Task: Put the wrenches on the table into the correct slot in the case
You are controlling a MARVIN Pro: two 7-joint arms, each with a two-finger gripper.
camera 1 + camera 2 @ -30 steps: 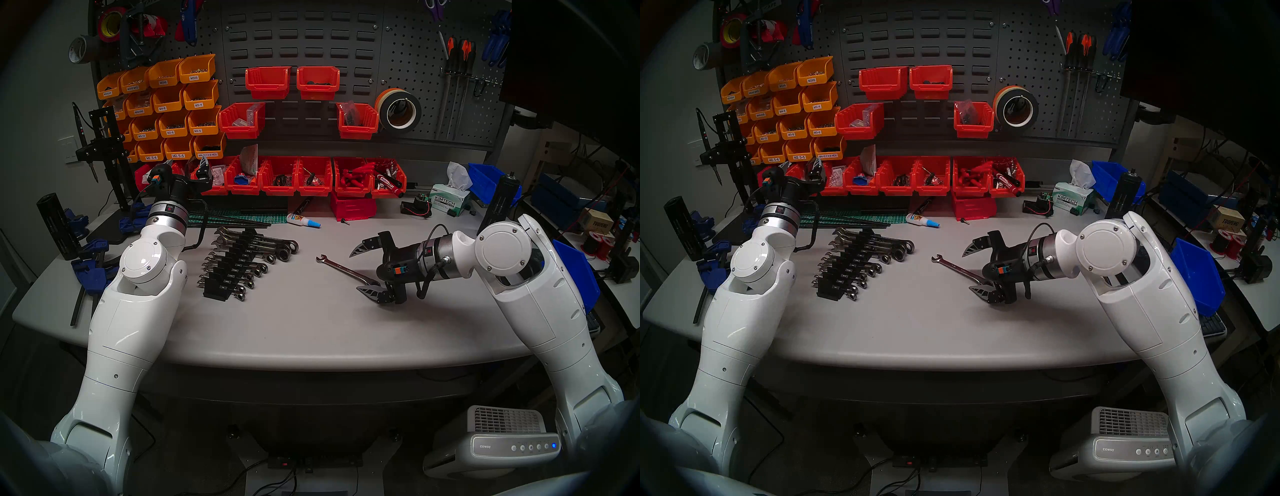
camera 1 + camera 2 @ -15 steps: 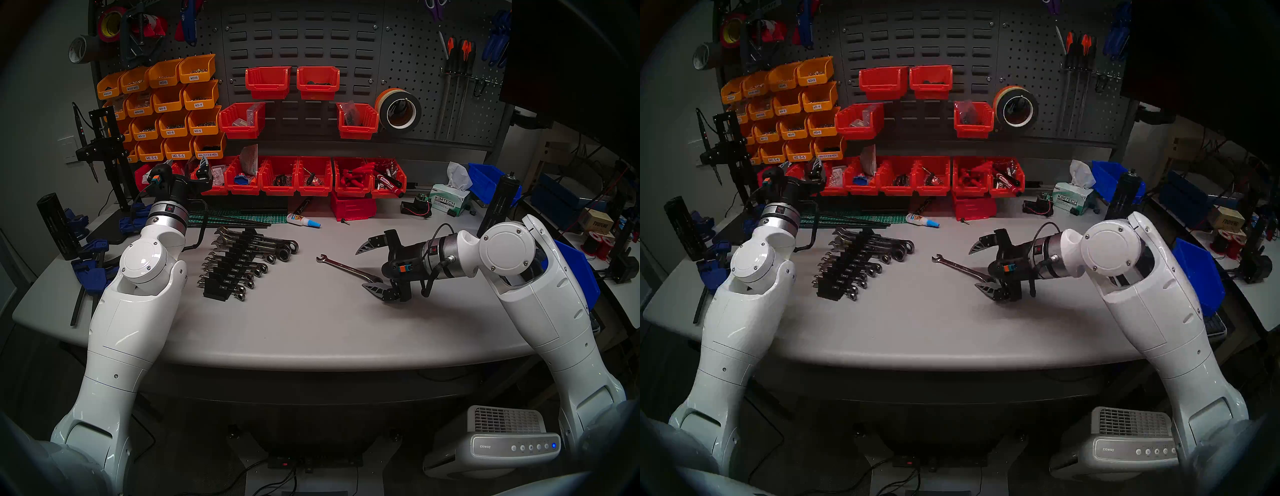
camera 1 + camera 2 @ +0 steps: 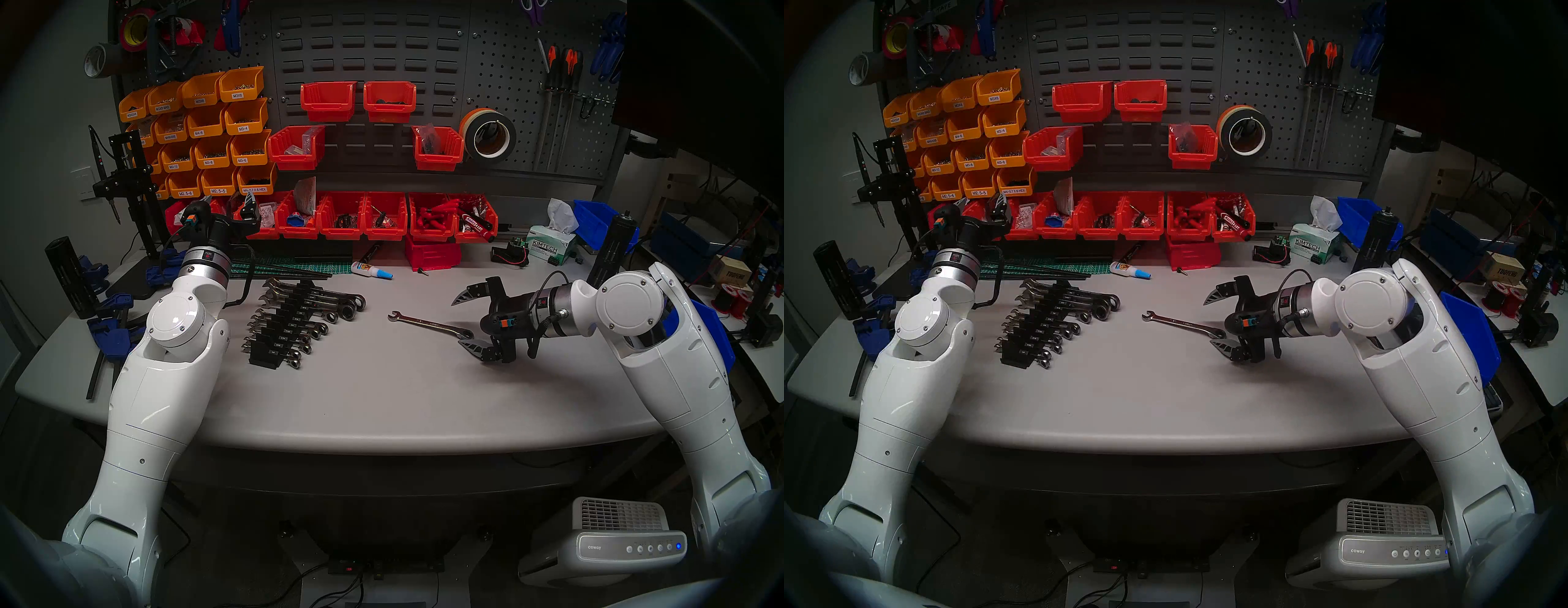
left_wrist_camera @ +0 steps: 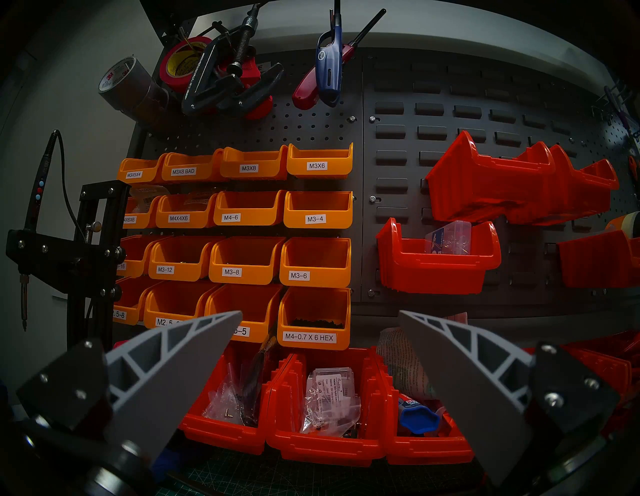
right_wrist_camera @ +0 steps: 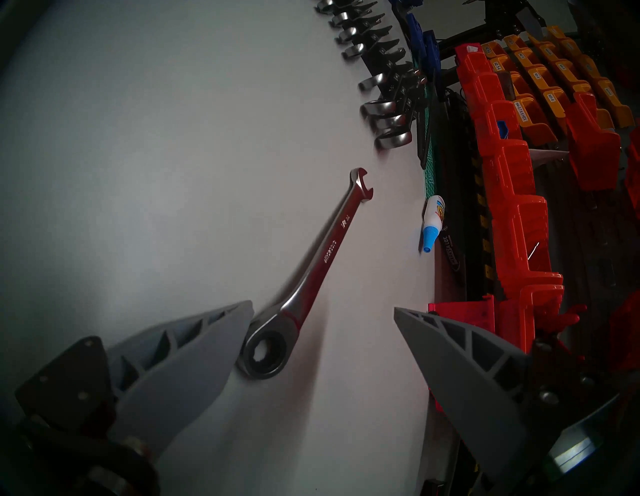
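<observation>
Nothing is stowed yet: the slim chrome combination wrench (image 3: 430,327) lies flat on the grey table (image 3: 382,395), well apart at 3 o'clock from the long black slotted rack (image 3: 283,329). That rack holds a row of wrenches with 1 gap apparently left. The right gripper (image 3: 462,320) is spread wide and empty, 1 finger just beside the ring end; the left gripper (image 4: 320,313) is likewise spread, holding nothing.

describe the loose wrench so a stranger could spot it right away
On the grey table, right of the black rack of wrenches, one chrome wrench lies flat and alone. Its ring end nearly meets the open right pincer; every other wrench sits slotted in the rack.
</observation>
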